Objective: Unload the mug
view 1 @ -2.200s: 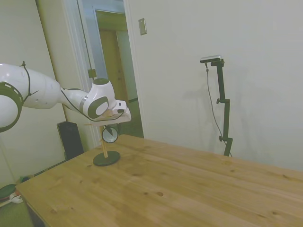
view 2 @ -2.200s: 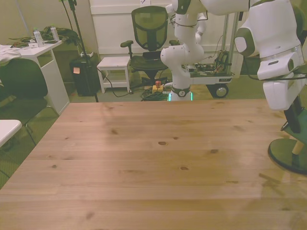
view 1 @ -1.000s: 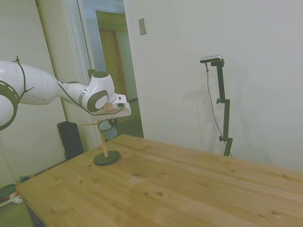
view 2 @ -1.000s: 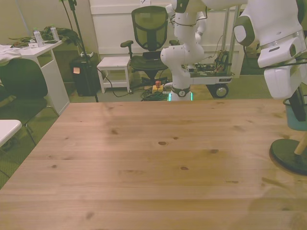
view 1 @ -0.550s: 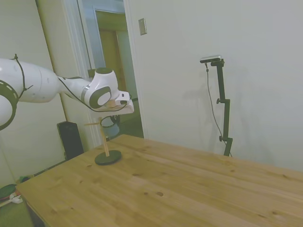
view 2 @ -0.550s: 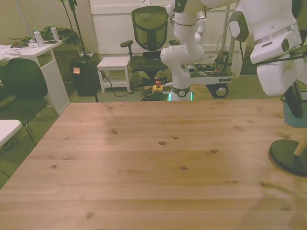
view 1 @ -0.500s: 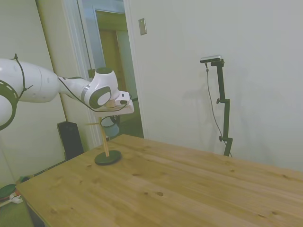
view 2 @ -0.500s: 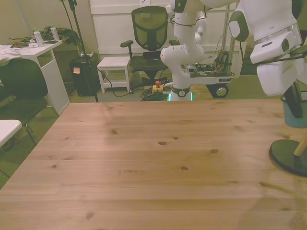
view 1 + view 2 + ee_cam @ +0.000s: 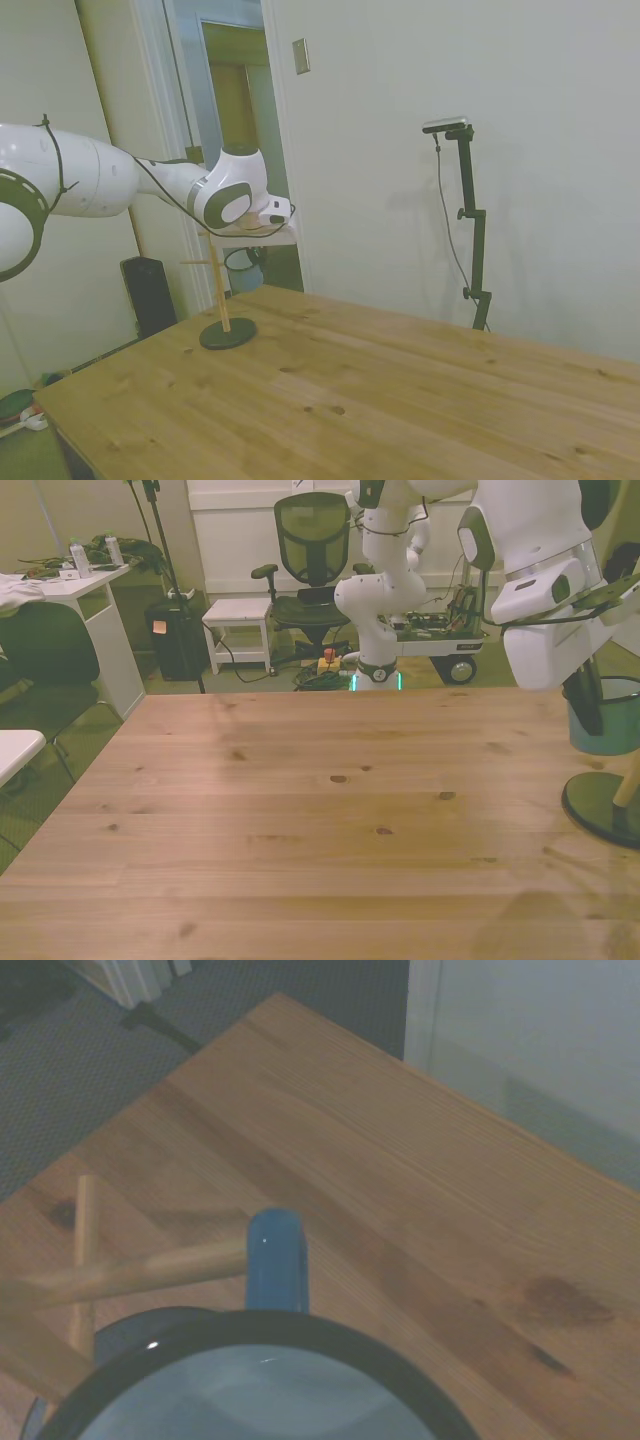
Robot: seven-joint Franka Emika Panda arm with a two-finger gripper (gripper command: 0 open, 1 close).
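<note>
Pale walls and a doorway [image 9: 235, 110] stand behind the wooden table [image 9: 380, 400] in the side view; the front view adds an office chair [image 9: 312, 540], a white desk [image 9: 75, 585] and a second white robot [image 9: 385, 580] beyond the table's far edge. The peg stand [image 9: 222, 300] sits near the table's corner on its dark round base. The gripper [image 9: 590, 695] hangs above the table just beside the stand, one dark finger inside the mug [image 9: 603, 715], apparently pinching its wall, though the other finger is hidden. The mug is off the table, upright, clear of the pegs. Only the wrist view shows its blue handle [image 9: 275, 1258] touching or crossing a peg tip.
</note>
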